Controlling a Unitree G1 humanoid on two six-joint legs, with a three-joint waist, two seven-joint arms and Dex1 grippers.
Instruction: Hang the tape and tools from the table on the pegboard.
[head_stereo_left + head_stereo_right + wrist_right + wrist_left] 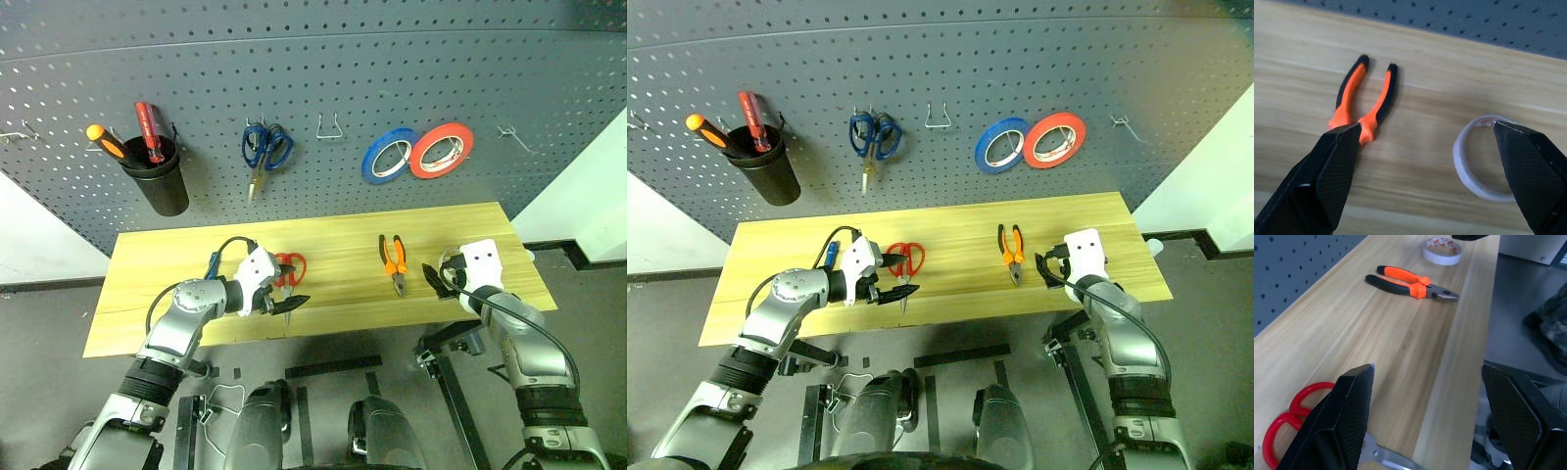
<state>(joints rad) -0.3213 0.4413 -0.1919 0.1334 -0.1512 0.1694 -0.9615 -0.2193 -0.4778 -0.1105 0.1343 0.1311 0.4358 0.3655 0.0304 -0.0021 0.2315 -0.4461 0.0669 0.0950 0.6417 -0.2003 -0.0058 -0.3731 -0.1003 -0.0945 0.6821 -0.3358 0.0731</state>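
The table (176,257) is a long light-wood top standing just under the pegboard (323,59).

The red-handled scissors (906,259) lie flat left of the table's middle, handles toward the back edge and blades pointing at the front edge. The left gripper (286,296) hovers over them with its two black fingers spread apart and nothing between them; in the left wrist view the red handles (1288,418) show just beside one finger (1344,423). A blue-handled screwdriver (830,254) peeks out just behind the left wrist, mostly hidden.

The pliers (393,260) with orange-and-black handles lie right of the middle, handles toward the back edge and jaws toward the front edge.

The whitish tape roll (1476,166) lies flat near the table's right end, beside the pliers but apart from them. The right gripper (1430,166) is poised above it with its fingers wide apart and empty; in the right wrist view one finger stands in front of the pliers' jaws and the other in front of the far side of the roll.

On the pegboard hang blue-handled scissors (265,149), a blue tape roll (387,157) and a red-orange tape roll (441,150) touching each other, and a black cup (162,181) holding an orange-handled screwdriver (106,142) and a red-handled screwdriver (149,130). A bare wire hook (330,129) sits between the hanging scissors and the rolls.
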